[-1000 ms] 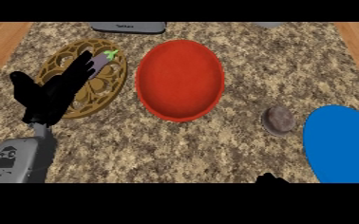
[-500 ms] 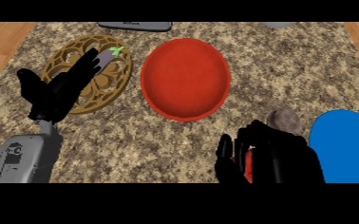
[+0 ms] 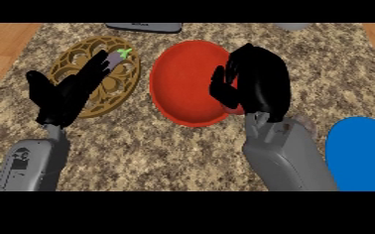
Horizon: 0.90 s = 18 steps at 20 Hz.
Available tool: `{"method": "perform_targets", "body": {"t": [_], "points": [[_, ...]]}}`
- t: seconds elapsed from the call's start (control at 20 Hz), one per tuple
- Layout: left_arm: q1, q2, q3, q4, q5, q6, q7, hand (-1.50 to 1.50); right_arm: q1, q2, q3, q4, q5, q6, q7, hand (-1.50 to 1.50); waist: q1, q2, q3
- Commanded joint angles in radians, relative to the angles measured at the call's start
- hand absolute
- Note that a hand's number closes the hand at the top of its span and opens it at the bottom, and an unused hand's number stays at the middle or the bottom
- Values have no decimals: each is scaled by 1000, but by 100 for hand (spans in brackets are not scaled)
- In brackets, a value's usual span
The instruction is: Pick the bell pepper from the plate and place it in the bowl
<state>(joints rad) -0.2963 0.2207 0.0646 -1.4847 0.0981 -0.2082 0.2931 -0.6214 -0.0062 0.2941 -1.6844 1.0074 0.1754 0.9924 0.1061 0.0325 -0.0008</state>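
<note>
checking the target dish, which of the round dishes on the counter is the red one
The red bowl in the middle, partly under the right hand. The plate to its left is a brown openwork one beneath the left hand; the dish at the right edge is blue.

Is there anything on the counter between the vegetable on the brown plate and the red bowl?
Nothing visible lies between them. The vegetable sits at the far edge of the brown plate, under the left hand's fingertips. The red bowl is right beside the plate. The right hand hangs over the bowl's right rim.
</note>
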Motion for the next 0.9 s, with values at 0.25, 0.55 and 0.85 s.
{"method": "perform_targets", "body": {"t": [0.25, 0.55, 0.85], "points": [[-5, -10, -8, 22, -11, -2, -27, 0, -236, 6, -189, 487, -277, -308, -52, 150, 24, 9, 1], [-28, -15, -15, 22, -10, -2, -8, 0, -319, 6, -248, 718, -408, -547, -245, -150, 36, 14, 2], [-8, -25, -11, 10, -6, 11, -1, 0, -456, 6, -299, 943, -437, -682, -438, -150, 13, 3, 1]]}}
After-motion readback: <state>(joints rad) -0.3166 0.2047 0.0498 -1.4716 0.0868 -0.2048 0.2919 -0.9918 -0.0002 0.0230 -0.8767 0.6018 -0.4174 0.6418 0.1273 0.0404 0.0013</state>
